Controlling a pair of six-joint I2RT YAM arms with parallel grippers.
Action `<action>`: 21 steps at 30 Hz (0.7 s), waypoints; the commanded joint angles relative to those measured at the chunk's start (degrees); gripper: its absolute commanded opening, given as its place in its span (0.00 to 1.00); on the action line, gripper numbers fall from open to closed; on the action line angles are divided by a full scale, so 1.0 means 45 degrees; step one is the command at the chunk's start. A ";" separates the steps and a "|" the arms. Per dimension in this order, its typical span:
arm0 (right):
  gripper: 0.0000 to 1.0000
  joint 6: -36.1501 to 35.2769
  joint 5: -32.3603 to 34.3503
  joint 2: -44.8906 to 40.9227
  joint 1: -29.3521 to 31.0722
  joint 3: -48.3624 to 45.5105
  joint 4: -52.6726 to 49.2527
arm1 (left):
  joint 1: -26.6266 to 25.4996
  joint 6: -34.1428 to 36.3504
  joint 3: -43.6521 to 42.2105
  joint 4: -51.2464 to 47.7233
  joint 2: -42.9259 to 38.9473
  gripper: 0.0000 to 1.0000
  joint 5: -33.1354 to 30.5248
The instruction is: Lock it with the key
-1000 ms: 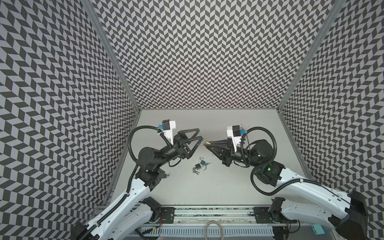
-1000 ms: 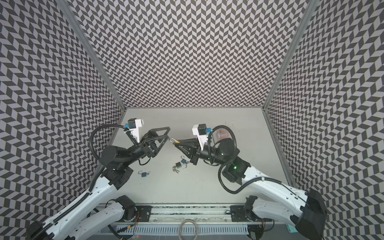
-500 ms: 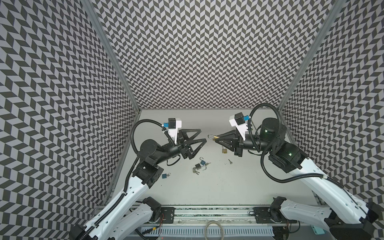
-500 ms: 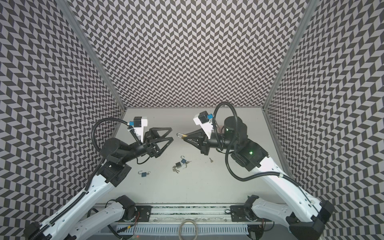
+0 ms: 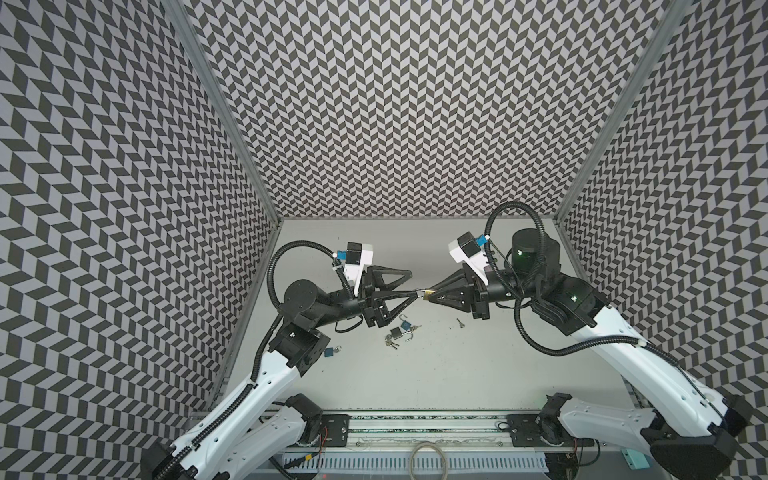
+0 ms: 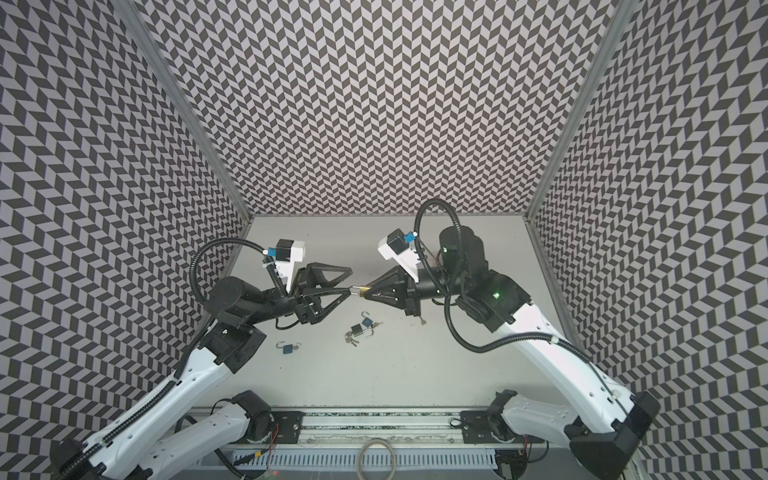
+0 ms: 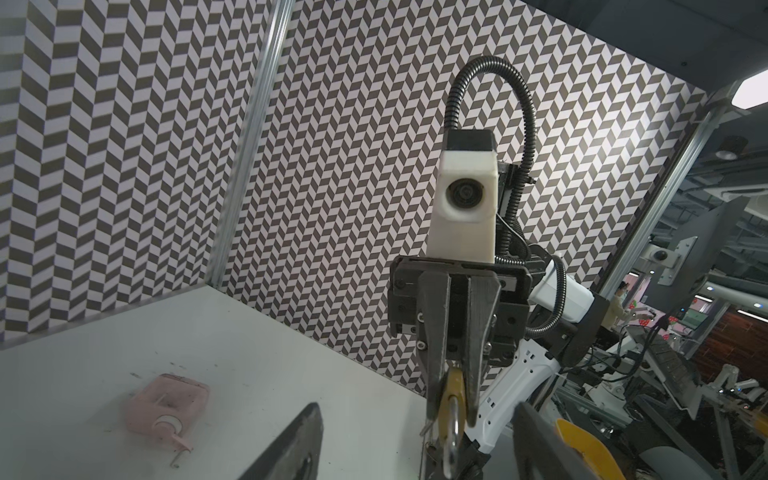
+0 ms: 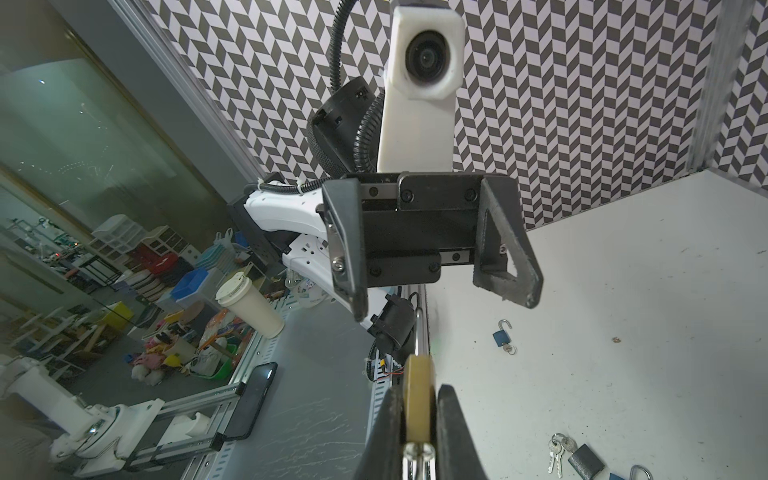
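A brass padlock point(image 5: 428, 294) point(image 6: 362, 291) is held above the table with my right gripper point(image 5: 433, 294) point(image 6: 368, 291) shut on its body point(image 8: 417, 390). Its steel shackle point(image 7: 453, 432) points at my left gripper point(image 5: 413, 283) point(image 6: 350, 279). That gripper is open, its fingers point(image 8: 508, 249) standing on either side of the shackle end; in both top views the lower fingertip is right at the shackle. A small loose key point(image 5: 459, 322) point(image 6: 422, 320) lies on the table under the right gripper.
Below the grippers a blue padlock point(image 5: 405, 323), a grey padlock point(image 5: 397, 333) and a bunch of keys point(image 5: 391, 343) lie on the table. A second blue padlock point(image 5: 329, 353) rests by the left arm's elbow. A pink bottle point(image 7: 166, 403) shows in the left wrist view.
My right gripper has kept the brass padlock close to the left gripper's fingertips. The left jaws have stayed open around the shackle end.
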 commanded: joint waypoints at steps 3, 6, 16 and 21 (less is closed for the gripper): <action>0.00 0.0128 -0.0568 -0.0198 -0.0042 0.0208 0.0809 | -0.0244 0.0191 0.0084 0.0393 0.0064 0.51 0.0479; 0.00 0.0198 -0.0463 -0.0212 -0.0044 0.0230 0.0877 | -0.0304 0.0286 0.0104 0.0308 0.0039 0.46 0.0582; 0.00 0.0091 -0.0113 -0.0303 -0.0064 0.0209 0.0864 | -0.0440 0.0486 0.0172 0.0173 0.0010 0.26 0.0666; 0.00 0.0002 -0.0026 -0.0286 -0.0064 0.0271 0.0712 | -0.0441 0.0566 0.0201 0.0079 -0.0061 0.23 0.0577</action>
